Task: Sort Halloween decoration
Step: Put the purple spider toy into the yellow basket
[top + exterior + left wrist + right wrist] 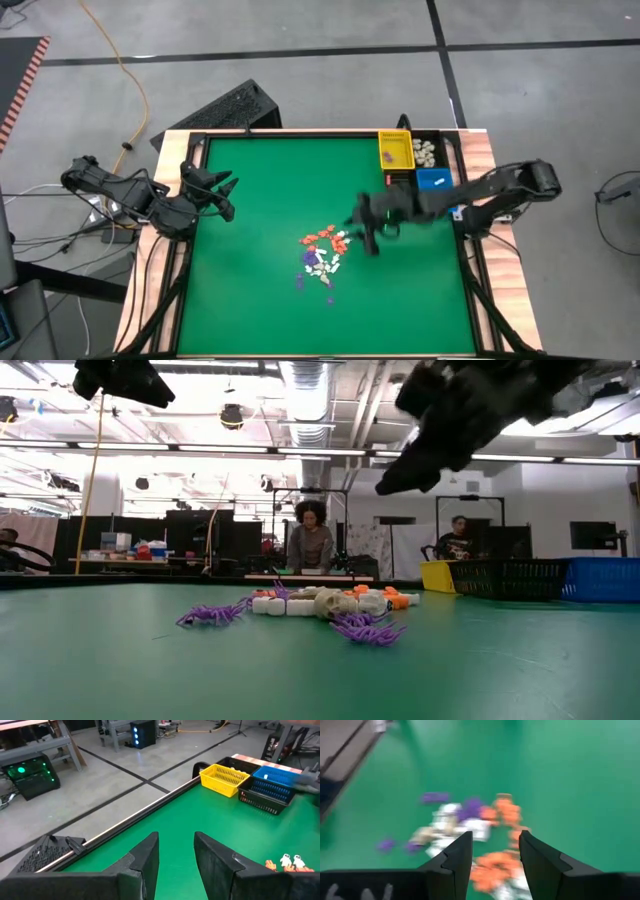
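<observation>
Right end effector [372, 243], fingers parted and empty, hovers beside the cream-white, orange-red and purple Halloween decoration trinkets [322, 256] heaped mid-tabletop [250, 300], seemingly light, stiff plastic best pinched singly across the body.

Bright ceiling lamps [300, 385] light the room evenly with soft shadows, while motion smears the right arm [440, 200] and the trinkets [480, 840].

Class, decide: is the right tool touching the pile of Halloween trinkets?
Apart. The low view shows the right tool hanging well above the trinket pile, with open air between them.
</observation>
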Robot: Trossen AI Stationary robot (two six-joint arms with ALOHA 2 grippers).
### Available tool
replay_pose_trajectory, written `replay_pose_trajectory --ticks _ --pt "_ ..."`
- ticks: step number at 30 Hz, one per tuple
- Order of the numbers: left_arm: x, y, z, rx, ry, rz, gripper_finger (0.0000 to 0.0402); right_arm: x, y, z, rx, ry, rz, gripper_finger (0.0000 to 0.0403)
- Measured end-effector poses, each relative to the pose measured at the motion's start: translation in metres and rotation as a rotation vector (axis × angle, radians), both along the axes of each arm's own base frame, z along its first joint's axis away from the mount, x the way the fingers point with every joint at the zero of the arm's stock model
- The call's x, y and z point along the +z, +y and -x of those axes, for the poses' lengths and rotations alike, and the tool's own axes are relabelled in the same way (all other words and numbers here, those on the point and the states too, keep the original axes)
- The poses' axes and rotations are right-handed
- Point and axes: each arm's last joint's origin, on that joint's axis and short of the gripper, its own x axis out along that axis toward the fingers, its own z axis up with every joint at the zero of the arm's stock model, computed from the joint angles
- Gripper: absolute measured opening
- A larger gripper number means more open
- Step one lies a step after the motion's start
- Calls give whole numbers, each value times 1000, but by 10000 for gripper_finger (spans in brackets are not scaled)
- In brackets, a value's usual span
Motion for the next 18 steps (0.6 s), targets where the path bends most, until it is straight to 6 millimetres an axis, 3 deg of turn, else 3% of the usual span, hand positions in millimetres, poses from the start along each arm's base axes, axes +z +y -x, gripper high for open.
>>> replay_pose_trajectory --ticks 4,7,13,18 --pt "0 0 0 4 -3 0 115 -8 57 -4 35 -92 11 178" --pt "0 0 0 9 -15 12 115 -18 85 -8 47 -156 15 177" --pt "0 0 0 -3 -19 29 115 -53 112 -22 100 -88 26 179" --pt "-1 -1 -1 -37 -9 52 115 -63 128 -46 245 -12 44 195"
